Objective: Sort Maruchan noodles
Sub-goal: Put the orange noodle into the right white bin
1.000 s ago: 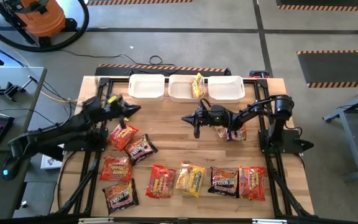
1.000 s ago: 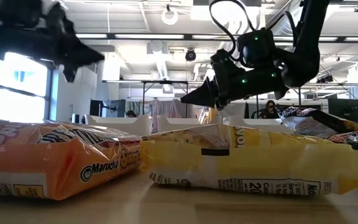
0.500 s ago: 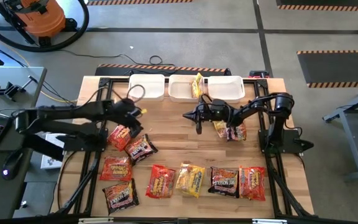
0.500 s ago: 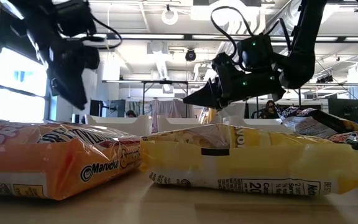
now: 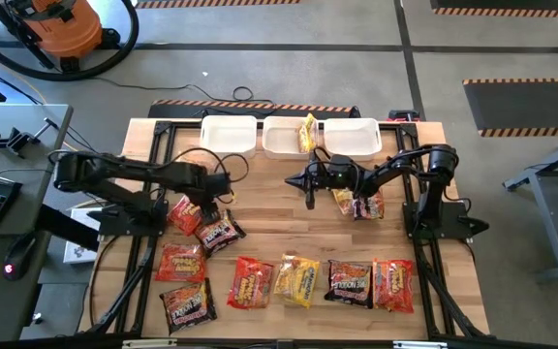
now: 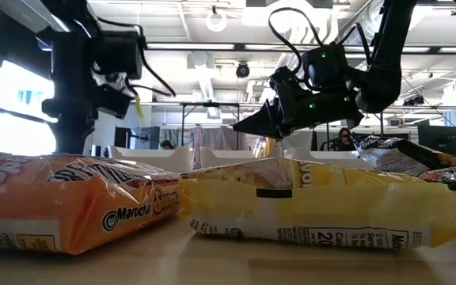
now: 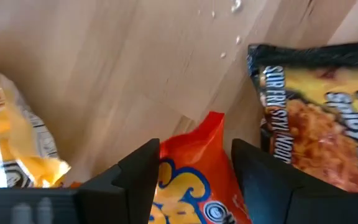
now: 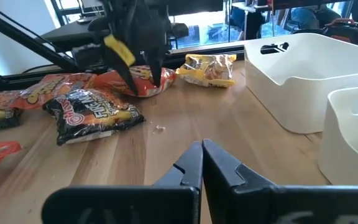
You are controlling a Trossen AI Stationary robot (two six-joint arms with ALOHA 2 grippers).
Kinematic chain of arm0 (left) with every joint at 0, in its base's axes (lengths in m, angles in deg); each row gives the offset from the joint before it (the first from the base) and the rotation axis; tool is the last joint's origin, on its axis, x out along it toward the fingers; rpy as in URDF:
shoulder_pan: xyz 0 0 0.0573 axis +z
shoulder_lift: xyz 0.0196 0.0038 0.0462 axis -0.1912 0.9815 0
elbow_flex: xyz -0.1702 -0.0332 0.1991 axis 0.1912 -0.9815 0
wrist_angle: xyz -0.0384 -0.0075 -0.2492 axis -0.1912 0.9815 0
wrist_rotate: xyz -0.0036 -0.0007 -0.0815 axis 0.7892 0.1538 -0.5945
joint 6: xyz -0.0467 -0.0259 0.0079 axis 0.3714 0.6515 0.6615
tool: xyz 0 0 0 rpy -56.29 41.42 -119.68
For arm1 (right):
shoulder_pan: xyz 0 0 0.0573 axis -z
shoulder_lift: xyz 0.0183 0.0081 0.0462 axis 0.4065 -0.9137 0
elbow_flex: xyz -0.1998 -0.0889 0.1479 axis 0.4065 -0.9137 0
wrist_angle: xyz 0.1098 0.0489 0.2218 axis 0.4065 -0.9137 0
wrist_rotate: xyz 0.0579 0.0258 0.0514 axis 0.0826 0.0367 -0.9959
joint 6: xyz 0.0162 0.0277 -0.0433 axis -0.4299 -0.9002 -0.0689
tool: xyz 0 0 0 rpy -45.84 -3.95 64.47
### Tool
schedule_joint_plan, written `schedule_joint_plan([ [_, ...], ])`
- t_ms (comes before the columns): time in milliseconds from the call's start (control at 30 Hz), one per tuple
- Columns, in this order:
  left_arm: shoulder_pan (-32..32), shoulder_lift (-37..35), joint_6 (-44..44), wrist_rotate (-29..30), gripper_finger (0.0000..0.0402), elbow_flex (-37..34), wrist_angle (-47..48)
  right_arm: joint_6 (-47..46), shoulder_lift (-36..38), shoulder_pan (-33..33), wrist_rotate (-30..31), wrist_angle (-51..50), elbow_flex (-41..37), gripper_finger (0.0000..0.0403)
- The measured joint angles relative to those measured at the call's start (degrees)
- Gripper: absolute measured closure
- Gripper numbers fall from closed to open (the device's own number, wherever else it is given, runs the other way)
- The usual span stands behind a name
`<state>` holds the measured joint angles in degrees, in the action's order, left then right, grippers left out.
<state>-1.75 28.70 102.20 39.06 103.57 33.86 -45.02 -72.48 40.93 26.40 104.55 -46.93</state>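
Several red, yellow and dark Maruchan noodle packets lie flat on the wooden table. My left gripper (image 5: 205, 201) points straight down over a red packet (image 5: 188, 211) left of centre. It is open, and its fingers (image 7: 140, 171) stand on either side of that packet's end (image 7: 194, 163). A dark packet (image 7: 319, 124) and a yellow packet (image 7: 14, 146) lie beside it. My right gripper (image 5: 306, 191) is shut and hangs nearly level above the bare middle of the table. One yellow packet (image 5: 308, 133) leans in the middle white bin (image 5: 281, 142). My left gripper stands over the red packet's end (image 7: 194, 163) from above, one open finger on each side of it. Whether the fingers touch the packet I cannot tell. The packet lies flat on the table.
Three white bins (image 5: 229, 136) (image 5: 281, 142) (image 5: 352, 138) line the far edge. A row of packets (image 5: 296, 279) lies along the near edge, and more packets (image 5: 361, 205) lie under the right arm. Bare wood shows mid-table (image 5: 274, 218).
My left gripper has come toward the table's near edge and sunk, tipping from about level to pointing straight down over the red packet. The packets lie as before.
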Motion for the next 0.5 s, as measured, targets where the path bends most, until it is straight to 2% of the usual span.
schedule_joint_plan([
  [167, 0.01, 4.21, -3.31, -0.80, 0.0247, 0.09, -0.32, -0.08, 0.00, 0.00, 0.04, 0.00, 0.00, 0.0403],
  [400, 1.44, 5.88, -5.05, -2.29, 0.0382, 0.07, -0.66, -0.44, 0.00, 0.00, 0.07, 0.00, 0.02, 0.0403],
  [500, 3.10, 3.94, -3.78, -3.60, 0.0392, 0.02, -2.59, -1.82, 0.00, 0.00, 0.27, 0.00, 0.02, 0.0402],
])
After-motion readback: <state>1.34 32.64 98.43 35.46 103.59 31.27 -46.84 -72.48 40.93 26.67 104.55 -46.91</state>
